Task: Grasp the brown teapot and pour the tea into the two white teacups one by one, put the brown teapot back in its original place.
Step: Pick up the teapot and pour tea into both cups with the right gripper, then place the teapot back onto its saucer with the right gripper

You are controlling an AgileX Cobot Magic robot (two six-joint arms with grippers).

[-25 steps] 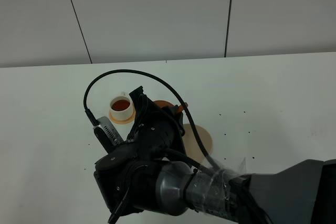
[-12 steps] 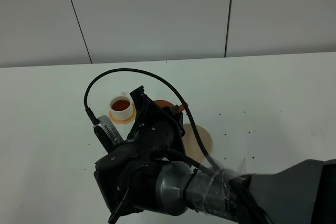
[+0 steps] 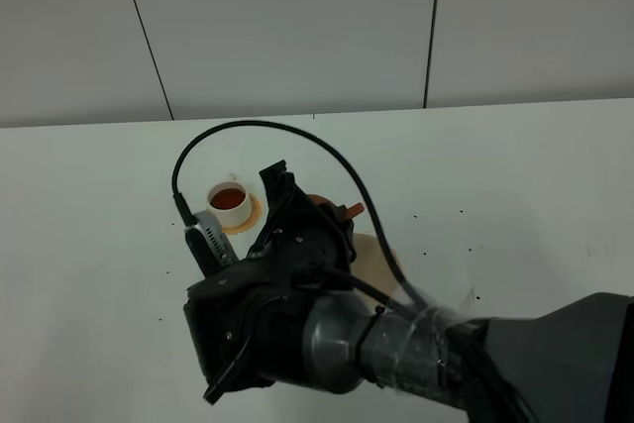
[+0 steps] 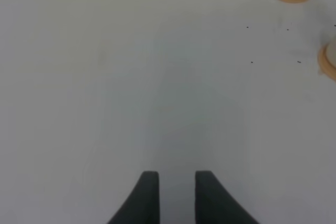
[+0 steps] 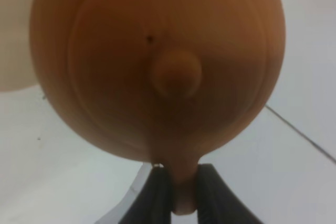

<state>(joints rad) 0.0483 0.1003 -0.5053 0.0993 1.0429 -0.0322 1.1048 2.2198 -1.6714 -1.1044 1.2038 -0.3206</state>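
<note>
Exterior high: right arm [image 3: 327, 344] hides most of the brown teapot [image 3: 337, 213]

Teapot [image 5: 157, 61] is looking like matt unglazed clay, reddish-brown, smooth, with faint concentric rings around the lid knob and a tiny vent hole. Right gripper [image 5: 177, 192] fingers [image 5: 157, 195] are showing dark matt plastic or rubber; left gripper [image 4: 176, 195] is looking the same. Table [image 3: 535, 175] is reading as smooth white matt laminate, dotted with small dark specks. Cup [image 3: 231, 204] is appearing as glossy cream ceramic; its coaster [image 3: 238, 226] is looking flat matt orange. Saucer [image 3: 376, 255] is showing dull beige. Arm [image 3: 297, 334] is looking like black plastic and brushed grey metal, partly wrapped in shiny clear film; cable [image 3: 258, 131] is glossy black rubber.
</note>
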